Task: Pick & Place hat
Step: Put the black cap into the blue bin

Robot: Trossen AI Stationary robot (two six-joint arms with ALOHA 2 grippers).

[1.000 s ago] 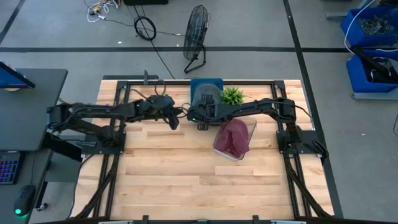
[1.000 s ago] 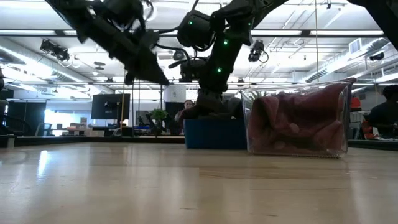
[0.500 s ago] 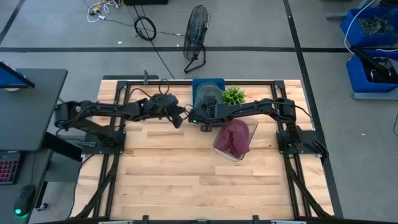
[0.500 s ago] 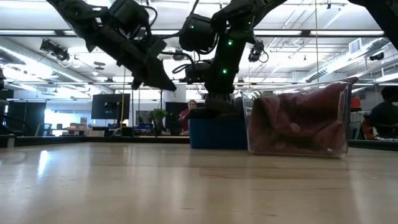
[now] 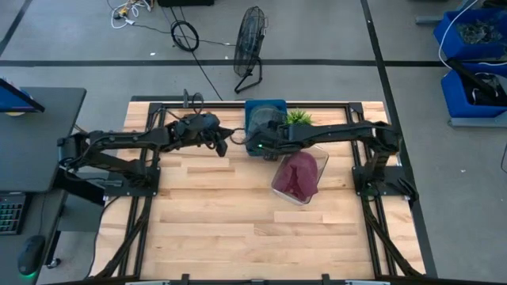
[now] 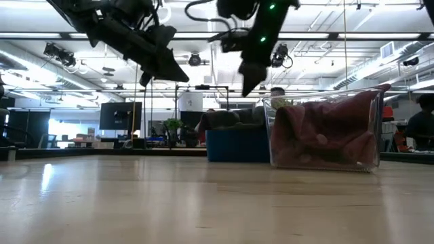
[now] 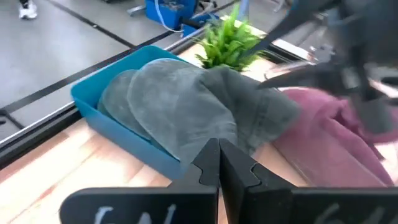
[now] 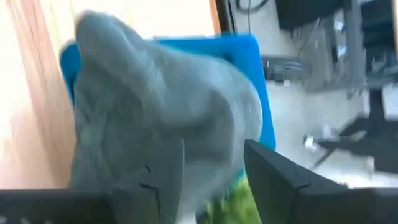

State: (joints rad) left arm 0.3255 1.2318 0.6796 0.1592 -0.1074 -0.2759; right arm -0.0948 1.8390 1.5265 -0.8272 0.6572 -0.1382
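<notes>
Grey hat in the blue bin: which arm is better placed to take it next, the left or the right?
Probably the right. The right gripper hangs open directly above the grey hat in the blue bin. The left gripper is shut and beside the bin, not over it.

Bright, even overhead light; right wrist view blurred, table sheen.
</notes>
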